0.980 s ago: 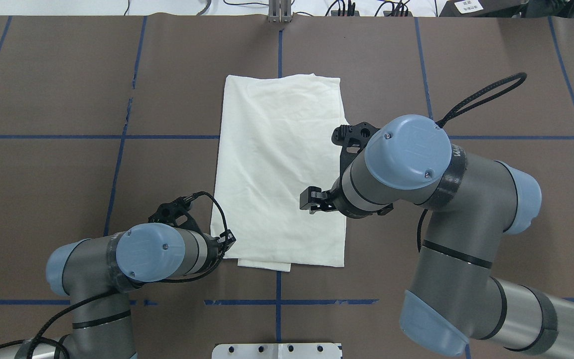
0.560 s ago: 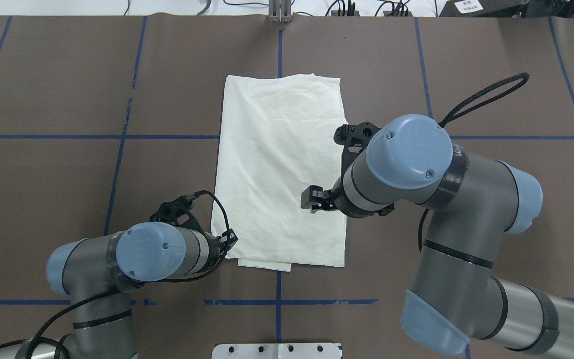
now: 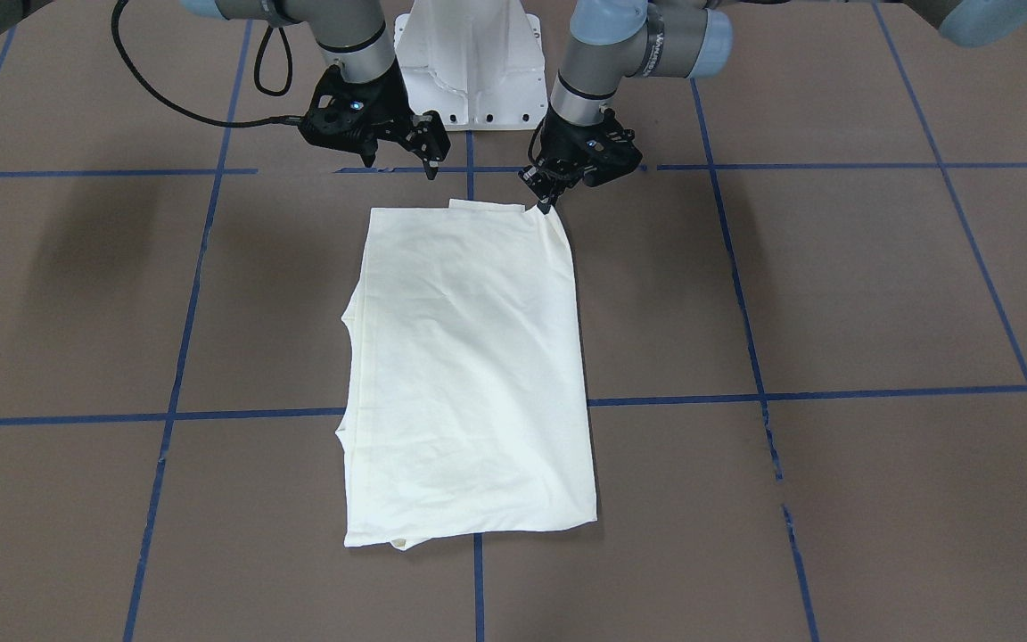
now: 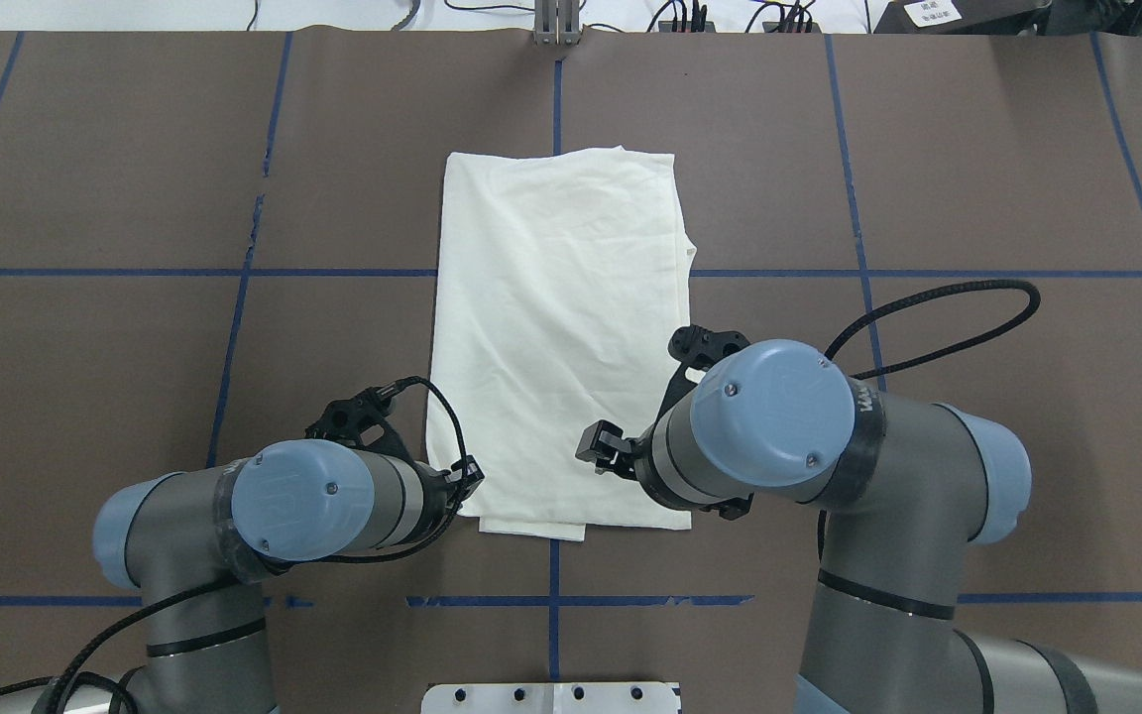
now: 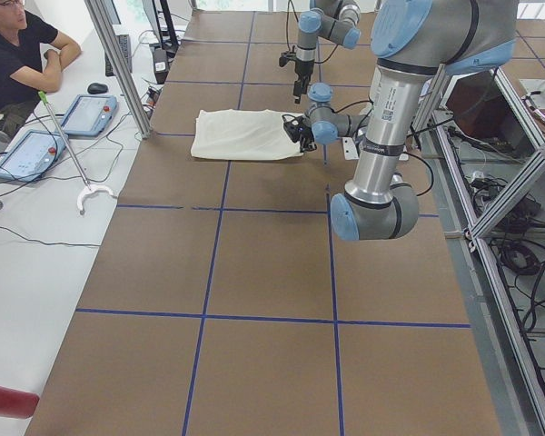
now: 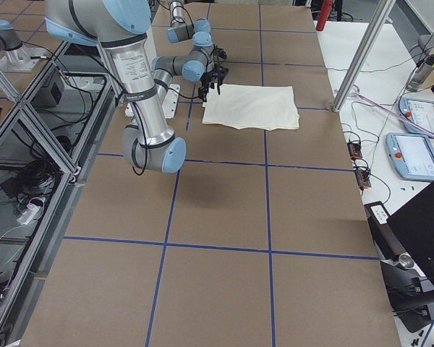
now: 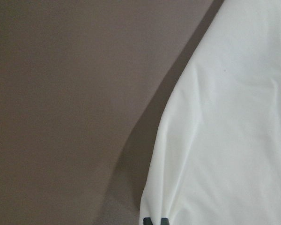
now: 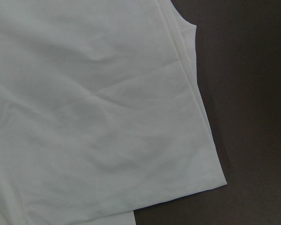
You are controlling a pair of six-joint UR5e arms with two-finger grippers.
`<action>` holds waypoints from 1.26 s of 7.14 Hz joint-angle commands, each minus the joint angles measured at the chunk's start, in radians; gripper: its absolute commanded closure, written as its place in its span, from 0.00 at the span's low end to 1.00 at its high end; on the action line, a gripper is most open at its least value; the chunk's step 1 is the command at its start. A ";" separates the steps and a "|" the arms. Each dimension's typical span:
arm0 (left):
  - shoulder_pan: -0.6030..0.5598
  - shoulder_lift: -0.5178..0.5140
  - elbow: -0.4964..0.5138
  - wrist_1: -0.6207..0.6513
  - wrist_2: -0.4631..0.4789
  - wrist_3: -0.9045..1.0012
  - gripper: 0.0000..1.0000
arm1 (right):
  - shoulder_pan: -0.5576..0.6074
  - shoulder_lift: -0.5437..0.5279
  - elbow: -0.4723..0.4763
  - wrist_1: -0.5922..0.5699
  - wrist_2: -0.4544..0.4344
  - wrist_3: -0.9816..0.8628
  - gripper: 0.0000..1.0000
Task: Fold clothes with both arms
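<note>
Tabletop brown, gridded with blue tape; cream shirt lies folded.

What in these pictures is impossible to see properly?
Shirt underside: pressed against the table in every view.
Left gripper fingertips: cut off by left wrist view's bottom edge.

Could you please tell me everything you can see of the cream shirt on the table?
The cream folded cloth shirt lies plain side up as a long, lightly creased rectangle on the brown table, crossing a blue tape line. The black left gripper pinches one corner nearest the robot, lifting it slightly.
</note>
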 commanded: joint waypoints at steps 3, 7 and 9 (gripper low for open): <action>0.000 -0.003 0.001 0.000 -0.002 0.000 1.00 | -0.037 -0.019 -0.092 0.030 -0.081 -0.024 0.00; -0.001 -0.005 0.002 0.000 -0.002 0.002 1.00 | -0.021 -0.026 -0.177 0.081 -0.088 -0.137 0.00; -0.001 -0.005 0.002 0.000 -0.002 0.002 1.00 | -0.013 -0.019 -0.214 0.145 -0.082 -0.143 0.00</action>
